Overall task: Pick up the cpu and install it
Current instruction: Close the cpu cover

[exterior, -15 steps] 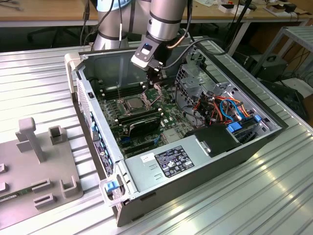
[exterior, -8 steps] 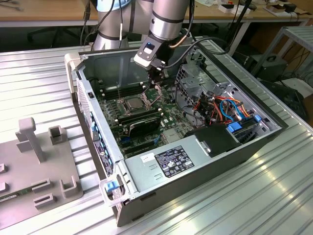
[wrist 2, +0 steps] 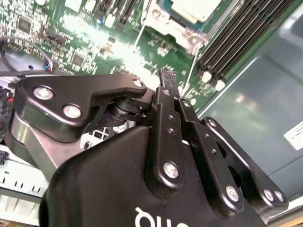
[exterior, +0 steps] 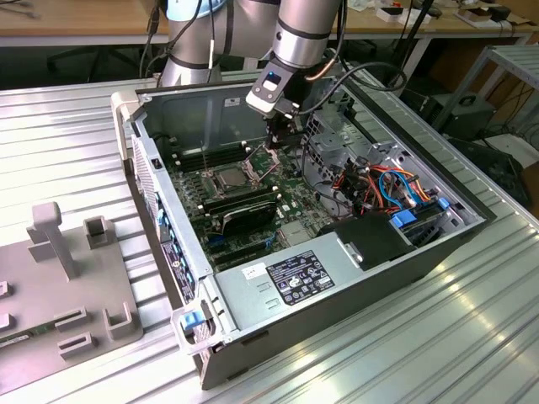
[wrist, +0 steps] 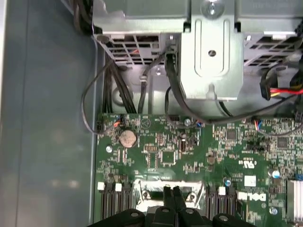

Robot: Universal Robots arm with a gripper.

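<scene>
Exterior view: cpu (exterior: 229, 178) lies seated inside the computer case (exterior: 202, 109); I judge placement done. Pincer (exterior: 280, 145), pressed together and empty, hovers near it. My next move calls for gentle precision.

Ribbed metal table (exterior: 472, 337), open computer case (exterior: 337, 320) on it, grey fixture plate (exterior: 93, 278) alongside

Exterior view: high, oblique, mid-range, looks down into the open computer case (exterior: 354, 324). First wrist view: close, straight down past the gripper (wrist: 171, 191) onto the motherboard (wrist: 227, 163). Second wrist view: tight behind the gripper linkage, oblique. All three share the socket (exterior: 229, 179) area.
</scene>
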